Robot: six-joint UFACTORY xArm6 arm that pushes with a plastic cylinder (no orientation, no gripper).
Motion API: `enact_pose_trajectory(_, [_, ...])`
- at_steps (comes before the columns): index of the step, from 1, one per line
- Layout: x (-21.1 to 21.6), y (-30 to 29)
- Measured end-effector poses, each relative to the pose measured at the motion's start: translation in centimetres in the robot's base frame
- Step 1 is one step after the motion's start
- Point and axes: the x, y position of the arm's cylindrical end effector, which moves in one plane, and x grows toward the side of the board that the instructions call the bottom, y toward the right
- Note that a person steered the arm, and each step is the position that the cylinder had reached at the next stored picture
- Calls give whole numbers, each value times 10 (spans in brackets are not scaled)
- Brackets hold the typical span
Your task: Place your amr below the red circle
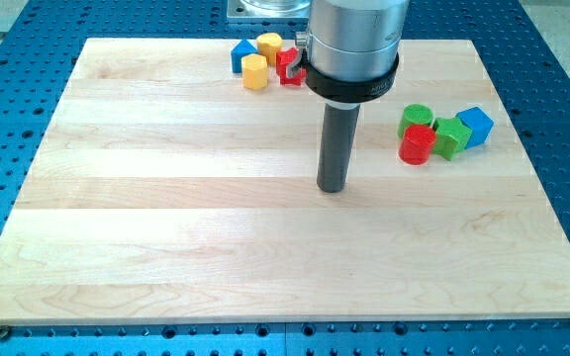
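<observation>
The red circle [417, 144] is a short red cylinder at the view's right, touching a green cylinder [417, 117] above it and a green block [450, 136] to its right. A blue cube [475, 126] sits just right of the green block. My tip [332, 188] rests on the wooden board [166, 218] near the middle, to the left of the red circle and a little lower than it, well apart from it.
A second cluster sits at the board's top edge: a blue block [242, 55], a yellow cylinder [269, 44], another yellow cylinder [254, 72] and a red block [288, 65] partly hidden behind the arm's housing [354, 44]. Blue perforated table surrounds the board.
</observation>
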Motion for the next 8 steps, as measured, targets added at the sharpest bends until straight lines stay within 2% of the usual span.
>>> enact_pose_trajectory(7, [-6, 1])
enact_pose_trajectory(8, [12, 1])
